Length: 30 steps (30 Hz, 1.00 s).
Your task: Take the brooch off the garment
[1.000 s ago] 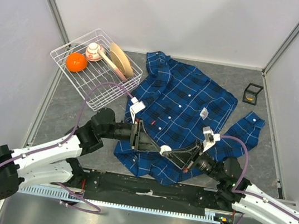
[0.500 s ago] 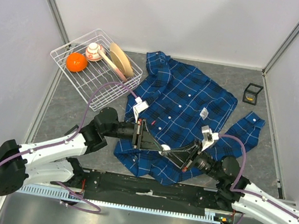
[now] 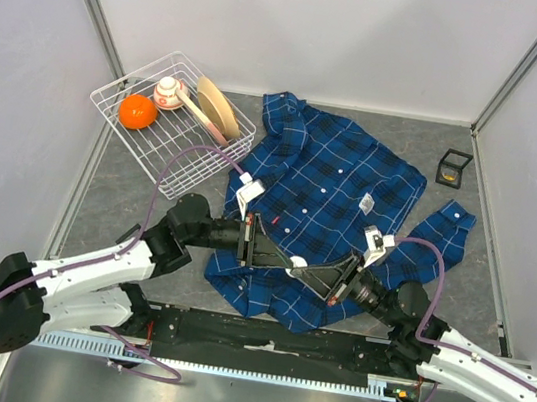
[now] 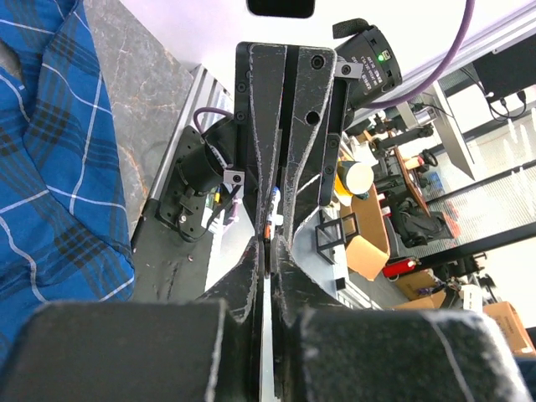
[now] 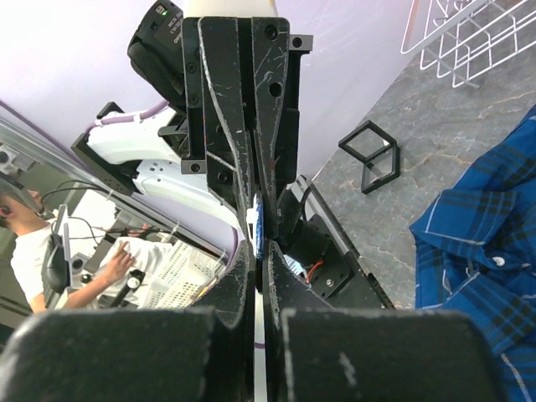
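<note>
Meeting tip to tip above one garment: left hand, right hand, both closed.

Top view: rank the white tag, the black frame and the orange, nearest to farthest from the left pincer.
1. Tag: on the shirt, behind and right of the left pincer.
2. Black frame: far right corner, off the shirt.
3. Orange: in the basket, far left.
</note>
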Available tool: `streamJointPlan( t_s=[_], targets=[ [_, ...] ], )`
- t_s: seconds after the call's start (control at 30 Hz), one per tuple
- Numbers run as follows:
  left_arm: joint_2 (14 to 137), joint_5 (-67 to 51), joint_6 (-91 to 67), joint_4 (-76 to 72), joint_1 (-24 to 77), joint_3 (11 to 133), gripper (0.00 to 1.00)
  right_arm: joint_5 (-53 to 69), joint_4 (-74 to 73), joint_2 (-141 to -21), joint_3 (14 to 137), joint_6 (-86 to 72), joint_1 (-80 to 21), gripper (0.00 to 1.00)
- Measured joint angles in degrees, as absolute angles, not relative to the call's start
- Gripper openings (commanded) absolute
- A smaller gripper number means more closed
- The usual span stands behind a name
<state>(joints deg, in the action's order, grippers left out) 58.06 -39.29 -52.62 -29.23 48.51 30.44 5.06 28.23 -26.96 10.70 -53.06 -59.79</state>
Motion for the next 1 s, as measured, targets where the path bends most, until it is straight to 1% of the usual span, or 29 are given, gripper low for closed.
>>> streamJointPlan(
  t_s=[0.33,0.67,0.8,1.0],
  targets=[
    [56.4,-35.64,-49.74,-26.26,49.5,29.76,0.02,2.44,29.43,-26.96,8.86,-59.0,-60.27,0.06],
    [54.48,-33.06,-44.71,-23.38,50.65,29.74,0.02,1.13,29.08,-28.62,8.93,-62.7,-60.29,0.08],
    [53.19,-31.77,-42.11,-21.41,51.22,29.76,0.02,0.99,29.3,-29.91,9.19,-63.72,-60.29,0.11],
    [51.79,-30.06,-38.74,-18.63,51.83,29.85,0.02,0.93,29.56,-31.92,9.58,-64.31,-60.27,0.11]
  ],
)
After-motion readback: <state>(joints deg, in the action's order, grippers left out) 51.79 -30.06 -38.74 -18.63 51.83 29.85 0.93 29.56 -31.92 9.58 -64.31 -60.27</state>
